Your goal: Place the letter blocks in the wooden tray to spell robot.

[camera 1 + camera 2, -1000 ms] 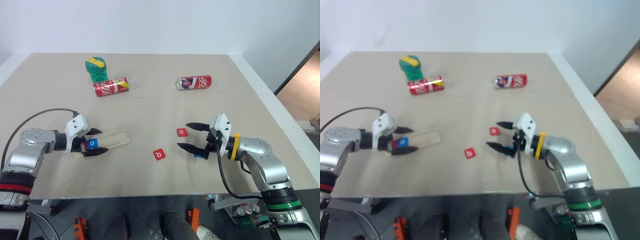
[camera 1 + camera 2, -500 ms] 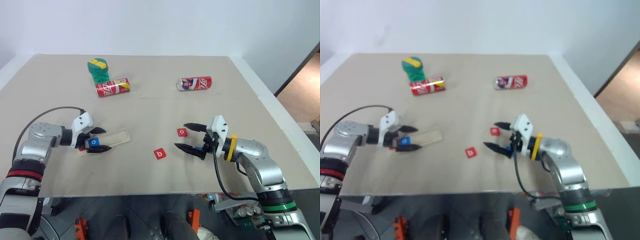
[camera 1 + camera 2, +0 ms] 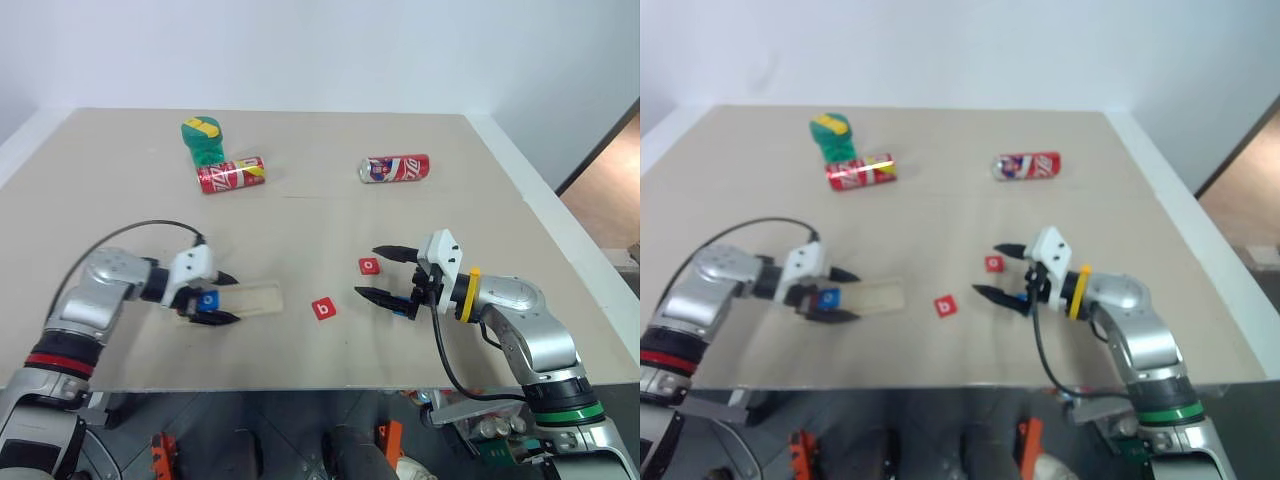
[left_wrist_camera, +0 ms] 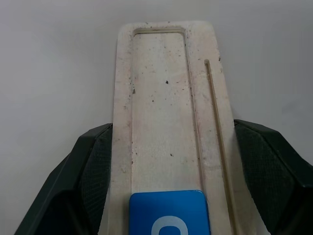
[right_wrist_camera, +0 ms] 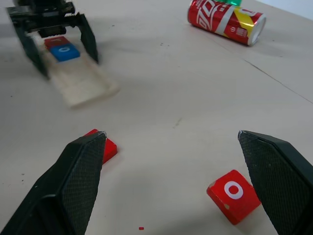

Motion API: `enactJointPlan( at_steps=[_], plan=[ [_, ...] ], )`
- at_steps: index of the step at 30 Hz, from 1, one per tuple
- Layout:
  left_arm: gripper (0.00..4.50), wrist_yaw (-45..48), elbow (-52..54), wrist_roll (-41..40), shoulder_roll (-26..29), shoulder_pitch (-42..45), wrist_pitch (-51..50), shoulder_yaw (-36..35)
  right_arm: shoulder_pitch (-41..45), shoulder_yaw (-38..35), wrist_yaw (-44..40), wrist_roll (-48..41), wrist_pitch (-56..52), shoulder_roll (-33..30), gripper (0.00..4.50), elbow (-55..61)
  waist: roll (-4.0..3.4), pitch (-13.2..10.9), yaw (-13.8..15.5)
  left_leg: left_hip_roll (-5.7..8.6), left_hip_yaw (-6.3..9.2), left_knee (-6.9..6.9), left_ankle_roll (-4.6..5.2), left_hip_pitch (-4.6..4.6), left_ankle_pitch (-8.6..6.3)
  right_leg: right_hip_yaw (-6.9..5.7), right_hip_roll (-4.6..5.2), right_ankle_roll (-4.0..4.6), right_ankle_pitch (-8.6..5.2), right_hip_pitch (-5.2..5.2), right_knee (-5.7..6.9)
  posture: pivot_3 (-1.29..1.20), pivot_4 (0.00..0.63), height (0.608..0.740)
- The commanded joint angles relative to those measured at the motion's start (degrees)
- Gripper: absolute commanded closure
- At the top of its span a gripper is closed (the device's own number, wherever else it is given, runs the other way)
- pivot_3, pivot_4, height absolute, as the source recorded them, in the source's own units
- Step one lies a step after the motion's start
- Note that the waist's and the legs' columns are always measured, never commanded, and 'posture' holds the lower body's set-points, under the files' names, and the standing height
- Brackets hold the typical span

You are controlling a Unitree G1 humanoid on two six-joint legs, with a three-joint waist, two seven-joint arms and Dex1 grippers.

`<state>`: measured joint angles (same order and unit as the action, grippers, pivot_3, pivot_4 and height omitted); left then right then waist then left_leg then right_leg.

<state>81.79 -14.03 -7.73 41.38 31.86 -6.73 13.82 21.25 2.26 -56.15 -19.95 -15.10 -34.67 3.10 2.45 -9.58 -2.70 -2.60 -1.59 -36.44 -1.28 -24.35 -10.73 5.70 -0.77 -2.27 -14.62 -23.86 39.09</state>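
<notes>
The wooden tray (image 3: 252, 298) lies at the left front of the table. A blue "o" letter block (image 3: 207, 300) sits in its left end, with a red block (image 5: 55, 41) just behind it. My left gripper (image 3: 222, 298) straddles that end, its fingers (image 4: 93, 171) pressed against the tray's two long sides. A red "b" block (image 3: 322, 309) and a red "o" block (image 3: 369, 266) lie loose between the tray and my right gripper (image 3: 380, 273). That gripper hangs wide open and empty just right of them. A small blue piece (image 3: 401, 309) shows under its lower finger.
Two red soda cans (image 3: 231, 174) (image 3: 395, 168) lie on their sides at the back. A green and yellow object (image 3: 203, 140) stands by the left can. The table's front edge runs close below both grippers.
My left gripper closed on the tray's sides and slid it, blocks inside, to the right and a little nearer. The right gripper stayed put and open.
</notes>
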Motion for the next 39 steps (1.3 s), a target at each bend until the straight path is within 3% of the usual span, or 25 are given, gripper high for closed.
enactJointPlan(
  at_steps=[1, 12, 19, 21, 22, 29, 35, 39],
  plan=[
    [1.31, 0.18, 1.59, 2.63, -1.84, 0.7, -1.71, 4.23, 0.93, -1.31, -0.5, -0.16, 0.77, -0.8, 0.0, 0.49, 0.0, 0.0, 0.04, 0.0, 0.02, -0.01, 0.0, 0.01, 0.0, -0.01, -0.01, 0.0, 0.0, 0.02, 0.0, 0.0, 0.15, 0.74],
    [1.31, -4.2, -4.44, 6.23, -10.15, 7.38, -3.6, 7.45, -0.64, -1.84, -0.2, -0.77, 0.54, -1.07, 0.0, 1.96, -0.09, 0.05, 0.39, 0.14, 0.1, -0.23, 0.05, 0.2, 0.03, 0.01, 0.06, -0.12, 0.05, 0.4, -0.06, 0.0, 0.15, 0.74],
    [1.31, -4.37, -3.58, 6.15, -11.12, 8.07, -7.18, 7.27, -0.95, -0.64, -3.42, -1.1, -0.34, -2.32, 0.0, 1.64, -0.09, 0.05, 0.27, 0.14, 0.1, -0.23, 0.08, 0.23, 0.05, 0.03, 0.05, -0.19, 0.11, 0.42, -0.07, 0.0, 0.15, 0.74],
    [0.26, -5.81, -2.92, 5.77, -11.41, 8.05, -8.07, 6.3, -1.07, 0.09, -4.65, -0.67, -0.07, -2.51, 0.0, 1.38, -0.1, 0.05, 0.27, 0.13, 0.14, -0.22, 0.08, 0.23, 0.05, -0.02, 0.04, -0.18, 0.11, 0.42, -0.06, 0.0, 0.15, 0.74],
    [0.06, -6.22, -2.19, 5.46, -11.33, 8.01, -8.66, 5.85, -1.05, 0.53, -5.16, -0.43, -0.09, -2.52, 0.0, 1.27, -0.09, 0.05, 0.28, 0.13, 0.15, -0.22, 0.08, 0.23, 0.05, -0.02, 0.04, -0.18, 0.11, 0.42, -0.06, 0.0, 0.15, 0.74],
    [0.06, -7.63, 6.95, 1.26, -8.74, 6.18, -15.54, 2.21, -0.16, 3.1, -5.65, 0.76, -0.71, -1.29, 0.0, 0.55, -0.1, 0.01, 0.06, 0.1, 0.13, -0.2, 0.09, 0.2, 0.05, 0.0, 0.02, -0.15, 0.12, 0.36, -0.06, 0.0, 0.15, 0.74],
    [0.06, -8.78, 20.46, -10.87, -6.48, 2.04, -27.0, -7.05, -0.27, 5.63, -4.96, 3.34, 0.97, 0.29, 0.0, -1.56, -0.11, -0.01, -0.07, 0.02, 0.15, -0.05, 0.07, 0.06, 0.04, -0.05, -0.04, -0.06, 0.03, 0.16, -0.05, 0.0, 0.15, 0.74],
    [0.06, -12.87, 28.95, -16.92, -6.03, -5.38, -30.42, -12.93, 0.94, 6.66, -4.82, 4.66, 2.21, 1.64, 0.0, -4.48, -0.13, -0.02, -0.17, -0.02, 0.15, 0.02, 0.06, 0.06, 0.03, -0.05, -0.05, -0.03, -0.01, 0.12, -0.04, 0.0, 0.15, 0.74]
  ],
)
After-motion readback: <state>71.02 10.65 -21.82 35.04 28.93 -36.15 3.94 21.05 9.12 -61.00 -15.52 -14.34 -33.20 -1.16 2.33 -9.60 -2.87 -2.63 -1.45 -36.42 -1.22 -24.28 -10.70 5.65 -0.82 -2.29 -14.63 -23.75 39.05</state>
